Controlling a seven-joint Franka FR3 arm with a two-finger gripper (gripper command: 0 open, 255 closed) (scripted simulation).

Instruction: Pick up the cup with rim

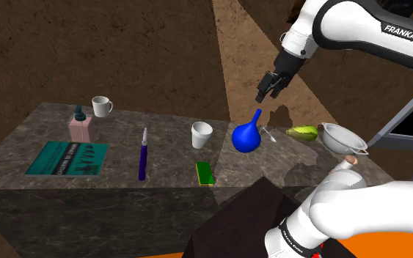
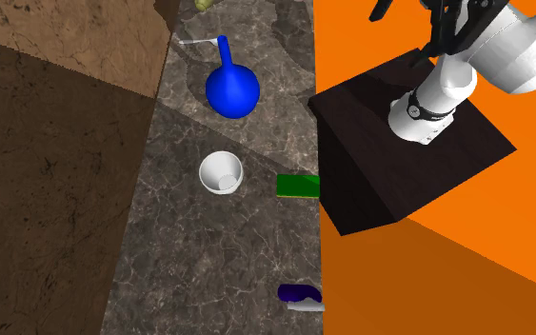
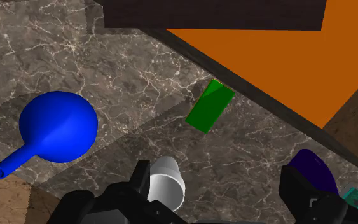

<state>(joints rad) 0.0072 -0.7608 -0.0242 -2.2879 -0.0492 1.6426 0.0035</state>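
Note:
The white handle-less cup (image 1: 202,135) stands upright on the dark marble table (image 1: 168,128), between a purple tool and a blue round flask (image 1: 246,136). From above in the second exterior view, the cup (image 2: 221,173) shows its open mouth. My black gripper (image 1: 268,88) hangs open in the air, well above the table and above the flask, to the right of the cup in the shoulder view. In the wrist view the cup (image 3: 166,182) lies far below, beside one finger (image 3: 142,181); nothing is between the fingers of the gripper (image 3: 220,191).
A white mug (image 1: 102,106), a pink bottle (image 1: 80,126) and a teal book (image 1: 67,157) sit at the shoulder view's left. A purple tool (image 1: 143,157) and green block (image 1: 205,173) lie near the front edge. A yellow-green item (image 1: 302,133) and white bowl (image 1: 340,138) are at the right.

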